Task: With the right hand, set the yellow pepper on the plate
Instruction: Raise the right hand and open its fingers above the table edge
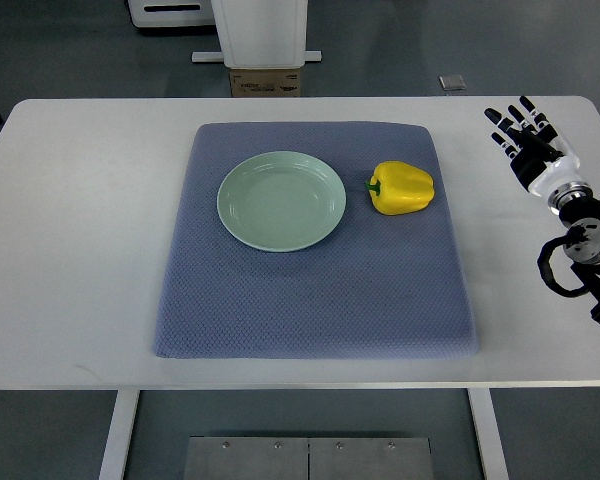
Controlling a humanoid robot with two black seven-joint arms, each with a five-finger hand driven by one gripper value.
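The yellow pepper (pixel 401 188) lies on its side on the blue-grey mat (pixel 310 290), just right of the empty pale green plate (pixel 281 200), green stem toward it. Well off to the right, the right hand (pixel 525 135) hovers over the white worktop (pixel 70 250), fingers spread, holding nothing. Grey floor lies beyond.
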